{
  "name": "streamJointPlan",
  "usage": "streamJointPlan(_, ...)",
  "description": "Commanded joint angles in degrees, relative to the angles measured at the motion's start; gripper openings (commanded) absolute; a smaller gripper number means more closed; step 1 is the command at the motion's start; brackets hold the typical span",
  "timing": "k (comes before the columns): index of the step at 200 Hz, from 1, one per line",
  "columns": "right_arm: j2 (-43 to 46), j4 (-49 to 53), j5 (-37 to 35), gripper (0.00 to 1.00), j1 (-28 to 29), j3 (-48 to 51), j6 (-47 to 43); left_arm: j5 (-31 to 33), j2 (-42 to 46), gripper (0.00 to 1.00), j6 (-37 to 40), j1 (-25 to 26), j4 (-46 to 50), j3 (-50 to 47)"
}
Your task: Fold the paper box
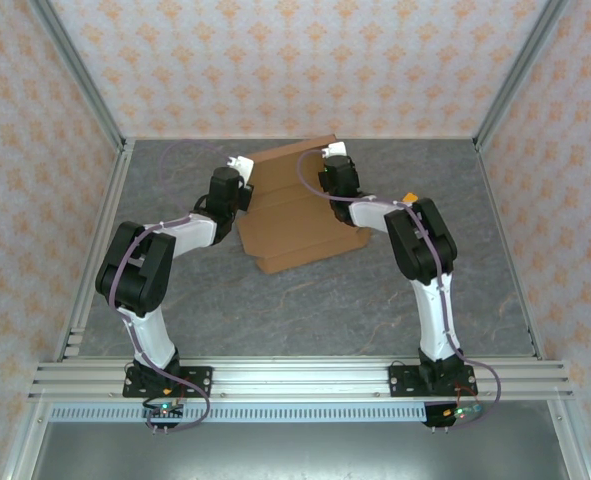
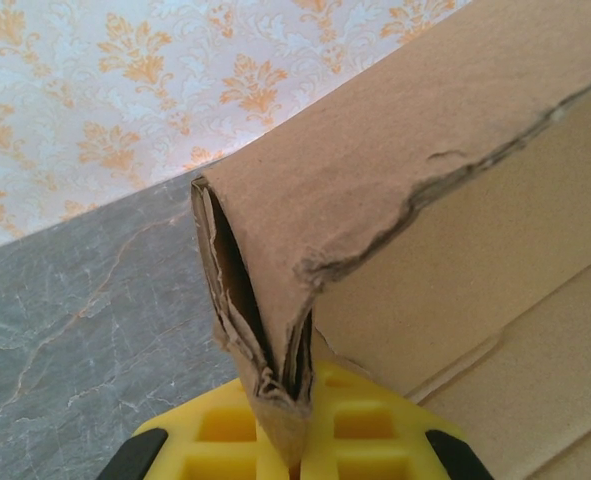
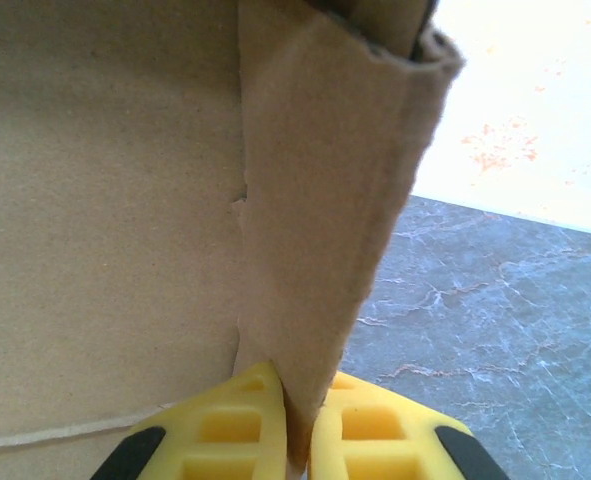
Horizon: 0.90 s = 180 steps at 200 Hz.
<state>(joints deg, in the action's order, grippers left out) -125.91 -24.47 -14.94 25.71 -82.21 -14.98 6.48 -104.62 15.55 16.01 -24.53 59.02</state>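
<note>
My left tool (image 2: pixel 287 415) is pinched shut on a folded side flap of the paper box (image 1: pixel 300 215), and my right tool (image 3: pixel 297 420) is clamped on the opposite flap. The box sits at the back middle of the grey marbled worktop (image 1: pixel 305 300), between my arms. A small orange piece (image 1: pixel 409 198) lies just beside my right arm. Cream wallpaper (image 1: pixel 275 60) with orange flourishes covers the walls.

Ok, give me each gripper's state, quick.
Left gripper: shut on the paper box, pinching a folded flap edge.
Right gripper: shut on the paper box, pinching a folded flap.
</note>
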Motion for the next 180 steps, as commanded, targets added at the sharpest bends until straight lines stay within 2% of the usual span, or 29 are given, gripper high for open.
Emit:
streamJointPlan(1,-1.1,1.1,-9.8,0.08,-0.2,-1.8,1.2,0.5,2.1,0.0,2.3,0.5,3.8,0.7)
streamJointPlan(51,-2.8,3.5,-17.6,0.07,2.3,-4.8,3.0,-0.2,1.8,0.0,2.5,0.7,4.6,1.2)
streamJointPlan(80,-3.1,4.3,-18.1,0.08,2.4,-5.3,3.8,-0.1,1.7,0.0,2.5,0.8,4.8,1.4)
streamJointPlan(98,-2.8,4.4,-16.5,0.09,2.3,-5.0,3.8,0.1,1.6,0.0,2.5,0.8,4.9,1.4)
streamJointPlan(146,0.2,5.4,-8.9,0.22,1.0,-2.3,4.9,1.6,1.5,0.0,2.5,0.8,5.5,1.9)
streamJointPlan(180,3.5,4.7,-0.4,0.37,-1.3,1.3,6.7,3.0,1.5,0.0,2.4,0.8,5.9,2.1)
